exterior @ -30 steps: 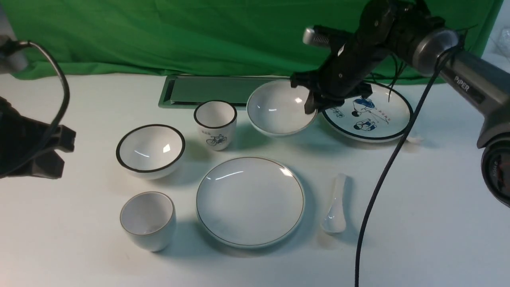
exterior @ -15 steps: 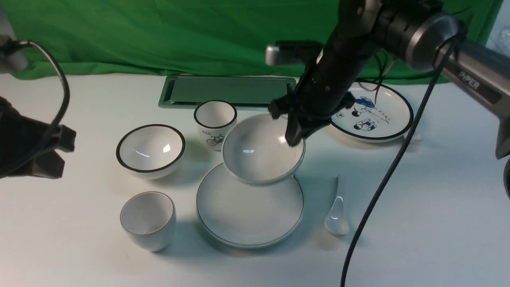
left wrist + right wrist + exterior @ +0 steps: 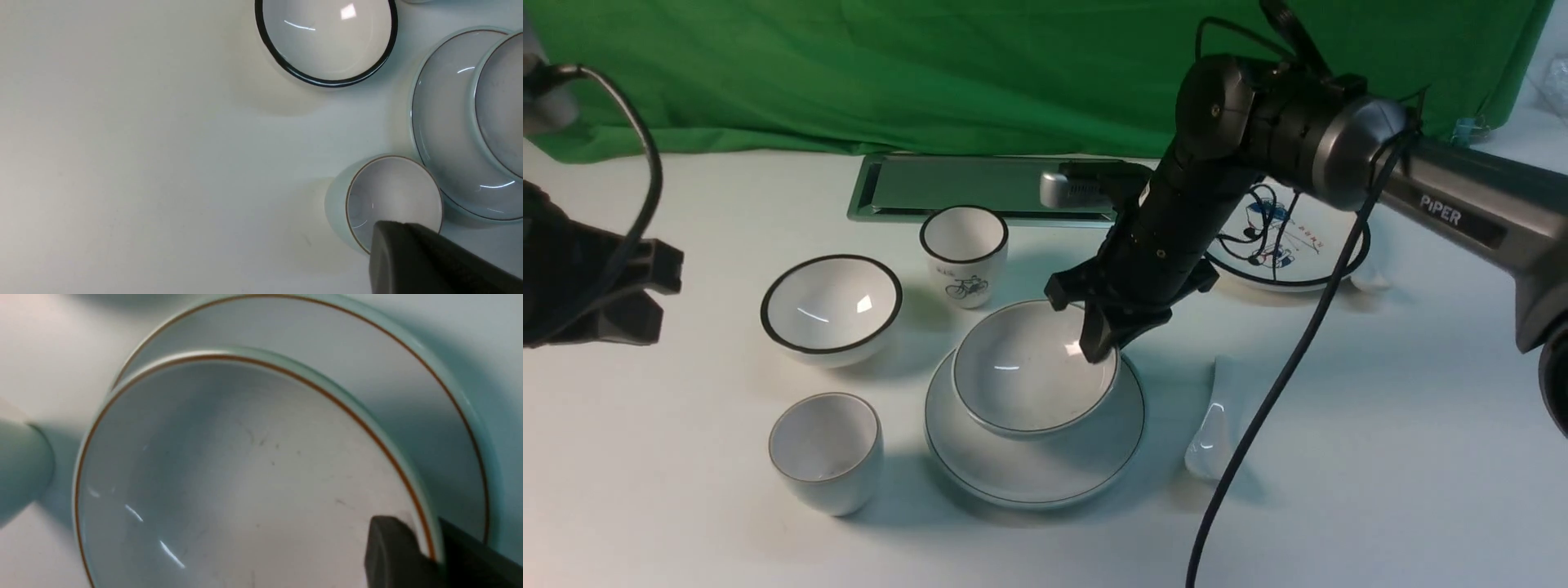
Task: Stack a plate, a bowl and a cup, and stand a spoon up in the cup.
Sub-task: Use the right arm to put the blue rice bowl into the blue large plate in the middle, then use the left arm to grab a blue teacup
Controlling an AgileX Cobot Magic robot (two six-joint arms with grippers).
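My right gripper (image 3: 1098,343) is shut on the far-right rim of the white bowl (image 3: 1021,376). It holds the bowl level, low over or on the plain plate (image 3: 1029,490); I cannot tell if the two touch. In the right wrist view one finger (image 3: 388,547) is inside the bowl (image 3: 245,477) and the other outside, with the plate (image 3: 388,367) beneath. The plain cup (image 3: 825,449) stands upright left of the plate. The white spoon (image 3: 1213,416) lies right of the plate. My left gripper (image 3: 408,228) hovers over bare table left of the cup (image 3: 392,192), shut and empty.
A black-rimmed bowl (image 3: 832,306) and a bicycle cup (image 3: 964,253) stand behind the cup and the plate. A cartoon plate (image 3: 1327,245) sits at the back right, partly behind my right arm. A metal tray (image 3: 964,184) lies at the back. The right arm's cable (image 3: 1258,425) hangs over the spoon.
My right gripper has carried the bowl from the back of the table forward and down onto or just above the plain plate. The left arm has barely moved.
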